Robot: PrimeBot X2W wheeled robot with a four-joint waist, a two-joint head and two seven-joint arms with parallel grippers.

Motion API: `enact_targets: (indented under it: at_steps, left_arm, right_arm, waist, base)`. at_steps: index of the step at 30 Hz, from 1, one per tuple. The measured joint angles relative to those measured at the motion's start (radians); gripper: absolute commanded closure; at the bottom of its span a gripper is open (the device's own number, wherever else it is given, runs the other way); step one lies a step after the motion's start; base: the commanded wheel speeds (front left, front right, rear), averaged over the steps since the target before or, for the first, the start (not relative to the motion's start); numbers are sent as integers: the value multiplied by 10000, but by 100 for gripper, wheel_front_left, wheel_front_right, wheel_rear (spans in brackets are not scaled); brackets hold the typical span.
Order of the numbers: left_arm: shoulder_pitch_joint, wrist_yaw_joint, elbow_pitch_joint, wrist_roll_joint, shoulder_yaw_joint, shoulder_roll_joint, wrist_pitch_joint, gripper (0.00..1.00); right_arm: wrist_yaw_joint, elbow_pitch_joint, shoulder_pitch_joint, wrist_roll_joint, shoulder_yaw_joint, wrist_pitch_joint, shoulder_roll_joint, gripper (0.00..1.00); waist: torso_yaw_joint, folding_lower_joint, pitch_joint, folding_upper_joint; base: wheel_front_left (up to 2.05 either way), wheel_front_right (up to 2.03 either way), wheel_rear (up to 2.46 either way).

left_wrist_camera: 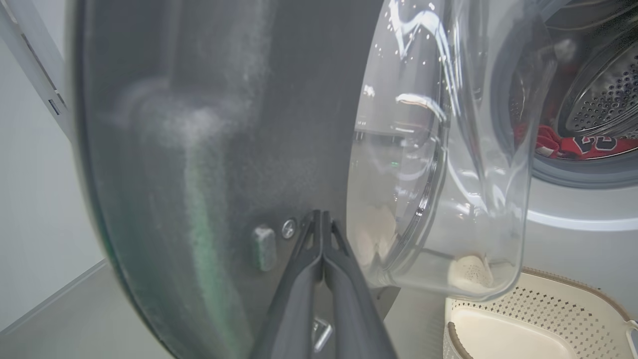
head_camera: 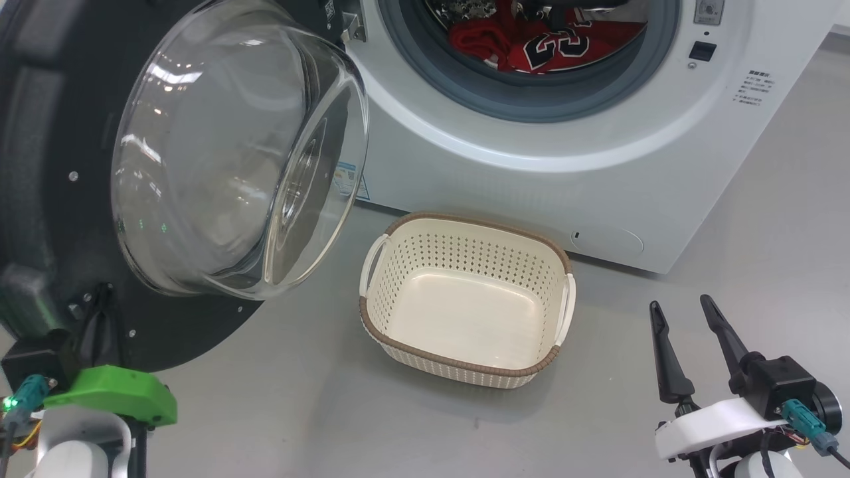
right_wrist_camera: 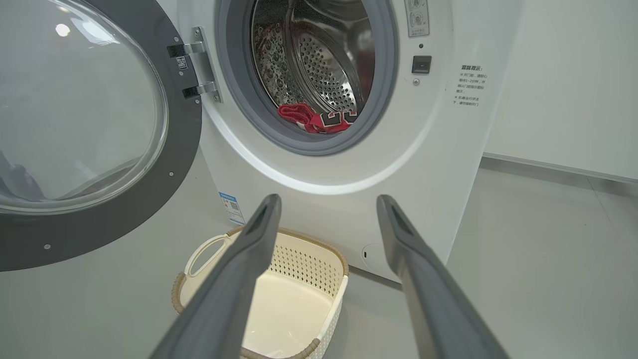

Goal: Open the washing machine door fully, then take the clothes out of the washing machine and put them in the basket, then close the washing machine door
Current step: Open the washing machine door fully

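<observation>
round glossy black washing machine door (head_camera: 40, 166) with bulging clear glass bowl (head_camera: 232, 146) is standing swung wide open, left of large white front-loading washing machine (head_camera: 531, 186). red basketball clothes (head_camera: 531, 43) are lying inside shiny steel drum (right_wrist_camera: 324, 65). small cream perforated plastic basket (head_camera: 478, 222) is sitting on grey floor (head_camera: 299, 398) just before machine front. left tool (left_wrist_camera: 321, 219) is clenching on nothing, tips at door's inner face beside bowl. right tool (head_camera: 680, 304) is hanging released, right of basket, apart from it.
</observation>
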Motion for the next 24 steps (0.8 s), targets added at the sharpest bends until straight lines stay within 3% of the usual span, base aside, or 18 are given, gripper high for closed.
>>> enact_targets:
  at_steps: [12,24]
  left_arm:
    - [-786,0,1158,-236,826,205,-414,100]
    - [-900,29,1712,-263,926,151,-884,100]
  right_arm:
    - [0,13,-1,2,-77,0,0,0]
    - [0,15,-1,2,-75,0,0,0]
  waist:
    - [-198,0,67,0]
    - [-256,0,39,0]
  base:
    - [0,0,0]
    - [0,0,0]
